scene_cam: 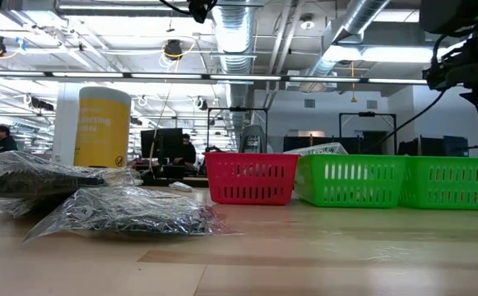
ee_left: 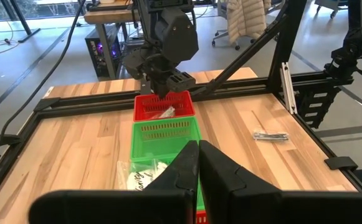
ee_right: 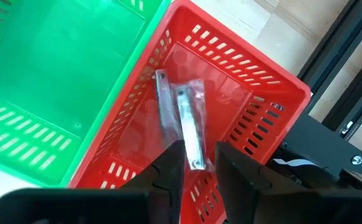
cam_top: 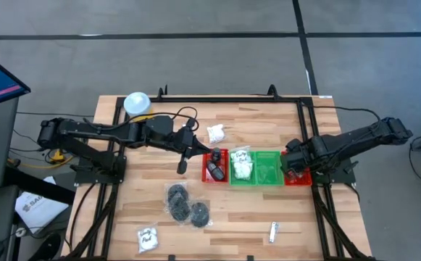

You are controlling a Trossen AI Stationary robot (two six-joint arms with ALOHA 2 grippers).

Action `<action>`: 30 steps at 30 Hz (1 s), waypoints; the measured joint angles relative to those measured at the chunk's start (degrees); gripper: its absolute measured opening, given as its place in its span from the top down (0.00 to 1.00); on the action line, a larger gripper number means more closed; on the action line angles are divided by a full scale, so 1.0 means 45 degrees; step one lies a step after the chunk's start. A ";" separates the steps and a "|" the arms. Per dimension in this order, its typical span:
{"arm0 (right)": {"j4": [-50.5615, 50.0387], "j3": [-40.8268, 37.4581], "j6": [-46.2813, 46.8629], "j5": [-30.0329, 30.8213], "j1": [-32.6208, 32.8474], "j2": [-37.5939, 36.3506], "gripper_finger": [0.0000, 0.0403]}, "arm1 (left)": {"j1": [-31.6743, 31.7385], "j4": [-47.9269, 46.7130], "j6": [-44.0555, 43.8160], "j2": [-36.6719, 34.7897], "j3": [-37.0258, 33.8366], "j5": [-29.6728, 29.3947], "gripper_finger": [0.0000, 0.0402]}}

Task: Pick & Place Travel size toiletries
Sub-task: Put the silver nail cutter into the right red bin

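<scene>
My left gripper (cam_top: 182,168) (ee_left: 198,163) hangs shut and empty just left of the leftmost red tray (cam_top: 214,167). My right gripper (cam_top: 293,167) (ee_right: 200,163) is open over the rightmost red tray (ee_right: 255,118). In that tray lies a silver tube in a clear packet (ee_right: 187,121), with its near end showing between the fingertips. White sachets fill the green tray (cam_top: 241,167). On the table lie clear bags of black round pieces (cam_top: 185,206) (scene_cam: 123,210), a sachet (cam_top: 216,133), another sachet (cam_top: 147,237) and a tube packet (cam_top: 274,230). My right gripper stands open, pointing down into the rightmost red tray, with the tube packet's near end (ee_right: 196,158) between its fingers. The packet lies on the tray floor. Whether a finger touches it, I cannot tell.
A yellow cylinder with a white lid (cam_top: 138,104) (scene_cam: 99,127) stands at the far left of the table. A second green tray (cam_top: 268,167) sits between the sachet tray and the rightmost red tray. Black frame rails (cam_top: 308,130) run along the table's edges. Bare wood lies near the front edge.
</scene>
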 joint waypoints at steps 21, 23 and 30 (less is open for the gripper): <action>0.4736 0.0359 -0.3894 -0.1763 0.1692 0.0002 0.81 | 0.0000 0.0004 0.0000 0.0000 0.0000 0.0005 0.99; 0.5185 0.0359 -0.4096 -0.1778 0.2289 0.0002 0.81 | 0.0000 0.0004 0.0000 0.0000 0.0000 0.0005 0.99; 0.6103 0.0359 -0.5091 -0.1773 0.4316 0.0642 0.81 | 0.0000 0.0004 0.0000 0.0000 0.0000 0.0005 0.99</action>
